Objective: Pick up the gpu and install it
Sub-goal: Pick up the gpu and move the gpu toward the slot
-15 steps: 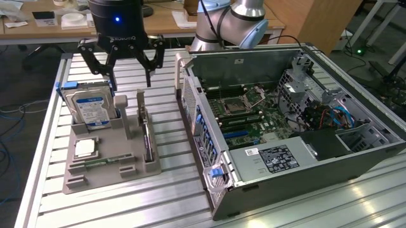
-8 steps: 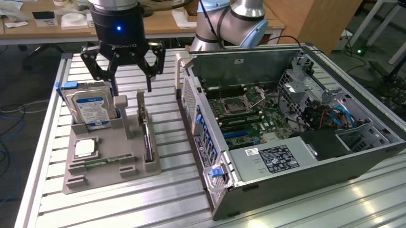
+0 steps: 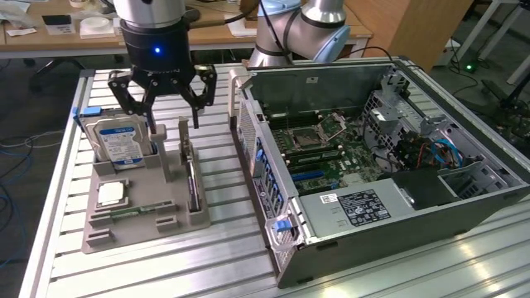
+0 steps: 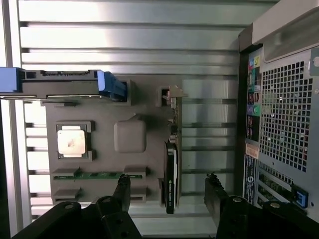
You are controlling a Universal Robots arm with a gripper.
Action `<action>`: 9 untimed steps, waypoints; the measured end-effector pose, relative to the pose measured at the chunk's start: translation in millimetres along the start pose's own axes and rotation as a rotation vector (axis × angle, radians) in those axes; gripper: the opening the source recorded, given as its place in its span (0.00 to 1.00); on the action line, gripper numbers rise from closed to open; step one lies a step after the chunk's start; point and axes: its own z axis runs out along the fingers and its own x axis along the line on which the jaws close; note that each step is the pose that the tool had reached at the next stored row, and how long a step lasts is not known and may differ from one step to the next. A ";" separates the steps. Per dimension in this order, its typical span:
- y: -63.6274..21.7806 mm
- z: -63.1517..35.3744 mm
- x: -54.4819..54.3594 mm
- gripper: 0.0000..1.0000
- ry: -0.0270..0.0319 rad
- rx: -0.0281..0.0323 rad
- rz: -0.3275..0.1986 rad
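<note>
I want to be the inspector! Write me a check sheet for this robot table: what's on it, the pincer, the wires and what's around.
Surface: slatted metal table, bare around the parts.
Job's things: gpu stands on edge in the grey holder, not yet installed; the open computer case sits to the exterior view's right.
Clutter: hard drive, processor chip and memory stick share the holder.
Grippers: pincer open, hovering above the holder, a finger on each side of the gpu in the wrist view, touching nothing.
Cables: blue and orange wires inside the case.
Surroundings: wooden desk behind.
</note>
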 end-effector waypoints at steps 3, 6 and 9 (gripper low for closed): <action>-0.1 5.4 -0.3 0.71 -0.0001 0.0002 0.000; 0.1 10.8 -1.4 0.71 0.0000 0.0006 0.000; 0.2 16.3 -1.3 0.71 0.0000 0.0008 0.000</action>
